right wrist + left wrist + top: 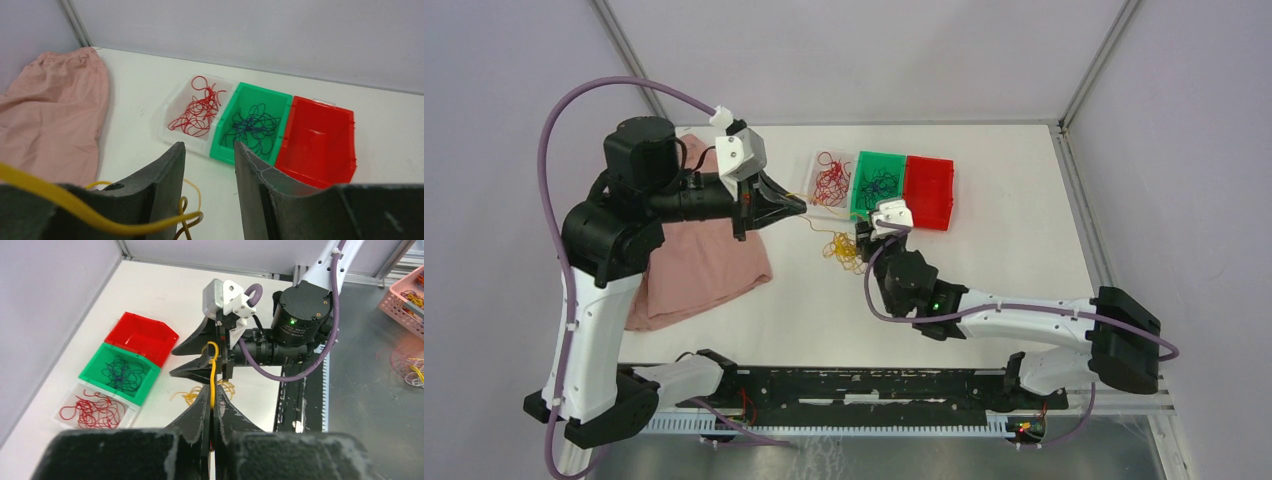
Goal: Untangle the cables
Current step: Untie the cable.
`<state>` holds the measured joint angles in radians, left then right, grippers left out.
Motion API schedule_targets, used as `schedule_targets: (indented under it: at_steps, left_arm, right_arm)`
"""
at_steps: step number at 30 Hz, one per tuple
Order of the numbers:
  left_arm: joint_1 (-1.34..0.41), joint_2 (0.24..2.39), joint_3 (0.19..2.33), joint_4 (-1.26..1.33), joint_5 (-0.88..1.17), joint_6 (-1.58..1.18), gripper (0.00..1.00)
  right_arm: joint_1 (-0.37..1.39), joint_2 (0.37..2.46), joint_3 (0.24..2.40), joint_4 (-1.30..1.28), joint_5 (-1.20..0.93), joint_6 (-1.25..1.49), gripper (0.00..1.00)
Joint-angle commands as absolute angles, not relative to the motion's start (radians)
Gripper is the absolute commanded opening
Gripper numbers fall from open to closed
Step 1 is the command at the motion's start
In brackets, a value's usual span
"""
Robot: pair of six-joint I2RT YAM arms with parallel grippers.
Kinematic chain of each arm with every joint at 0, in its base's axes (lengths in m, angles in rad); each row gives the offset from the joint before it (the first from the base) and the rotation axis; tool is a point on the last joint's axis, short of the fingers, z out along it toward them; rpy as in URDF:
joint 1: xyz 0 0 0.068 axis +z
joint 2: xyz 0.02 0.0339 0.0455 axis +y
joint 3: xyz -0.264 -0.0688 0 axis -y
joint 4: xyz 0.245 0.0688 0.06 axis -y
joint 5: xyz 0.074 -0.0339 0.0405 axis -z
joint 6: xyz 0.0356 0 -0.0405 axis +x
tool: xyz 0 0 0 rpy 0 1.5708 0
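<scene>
One yellow cable (213, 372) is clamped in the left gripper (212, 396) at centre frame. The right gripper (207, 150), jaws apart, sits by the yellow tangle (844, 250) mid-counter (984, 250). A slow, steady pull should free the strand without dragging the heap.

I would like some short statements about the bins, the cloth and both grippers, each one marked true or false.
1. The left gripper is shut on a yellow cable. True.
2. The right gripper is shut too. False: it is open.
3. The green bin holds dark cables. True.
4. The red cables lie in the red bin. False: they lie in the clear bin; the red bin holds no red cables.
5. In the top view, the cloth lies right of the bins. False: it lies left of them.
</scene>
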<state>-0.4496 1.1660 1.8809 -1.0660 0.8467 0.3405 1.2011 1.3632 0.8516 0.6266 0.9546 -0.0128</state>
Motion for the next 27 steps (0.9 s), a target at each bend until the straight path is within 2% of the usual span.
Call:
schedule_targets:
  at_steps: [1,13,18,27]
  left_arm:
    - [-0.451,1.158,1.961,-1.065,0.787,0.403,0.03]
    - [-0.452,1.153,2.013,-0.984,0.598,0.457,0.03]
    - [-0.452,1.162,2.037,-0.963,0.431,0.522,0.03]
    - [-0.451,1.107,1.868,-0.853,0.109,0.714,0.03]
  right_arm:
    - [1.184,1.264,0.772,0.591,1.018,0.04,0.47]
    - [1.132,1.022,0.587,0.412,1.077,0.21,0.48]
    - [1.131,0.95,0.537,0.356,1.107,0.236,0.48]
    - [1.128,0.841,0.548,0.342,1.152,0.096,0.47]
